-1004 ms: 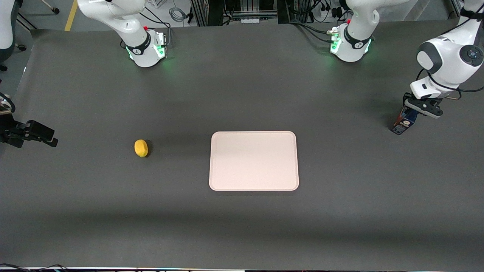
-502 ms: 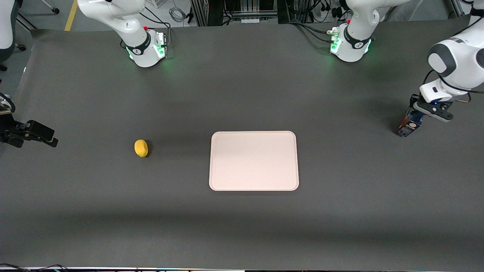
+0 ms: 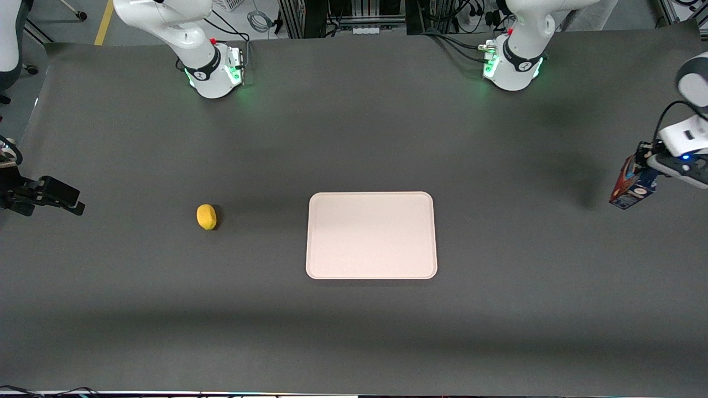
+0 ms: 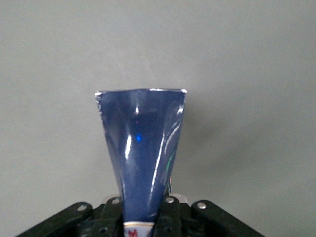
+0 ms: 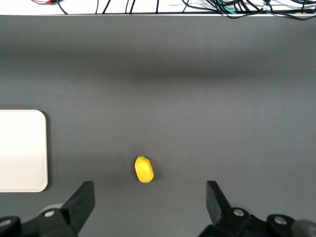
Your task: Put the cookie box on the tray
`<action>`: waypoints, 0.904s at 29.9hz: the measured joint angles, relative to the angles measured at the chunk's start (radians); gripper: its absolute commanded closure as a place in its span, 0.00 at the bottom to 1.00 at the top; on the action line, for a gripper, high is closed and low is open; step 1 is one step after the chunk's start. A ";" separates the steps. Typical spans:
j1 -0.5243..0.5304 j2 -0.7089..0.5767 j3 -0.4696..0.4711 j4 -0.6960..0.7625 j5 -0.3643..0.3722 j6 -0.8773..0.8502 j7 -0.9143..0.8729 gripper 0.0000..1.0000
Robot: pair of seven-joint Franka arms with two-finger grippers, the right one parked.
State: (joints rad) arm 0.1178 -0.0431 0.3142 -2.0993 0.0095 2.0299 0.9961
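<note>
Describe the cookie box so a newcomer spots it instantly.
Start at the pale tray mid-table, then look toward the working arm's end. There the gripper is shut on the cookie box, held above the table. It is slim and dark blue, unlike the yellow lump.

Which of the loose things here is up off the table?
The cookie box, hanging from the gripper at the working arm's end. The yellow lump and tray lie flat on the table.
</note>
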 measured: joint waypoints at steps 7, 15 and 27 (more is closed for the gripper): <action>-0.002 -0.005 -0.003 0.228 0.000 -0.201 0.000 0.82; -0.004 0.001 -0.088 0.263 -0.009 -0.288 -0.171 0.80; -0.016 0.001 -0.438 0.271 -0.088 -0.342 -0.776 0.78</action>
State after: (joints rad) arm 0.1016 -0.0417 -0.1236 -1.8284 -0.0784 1.6880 0.2199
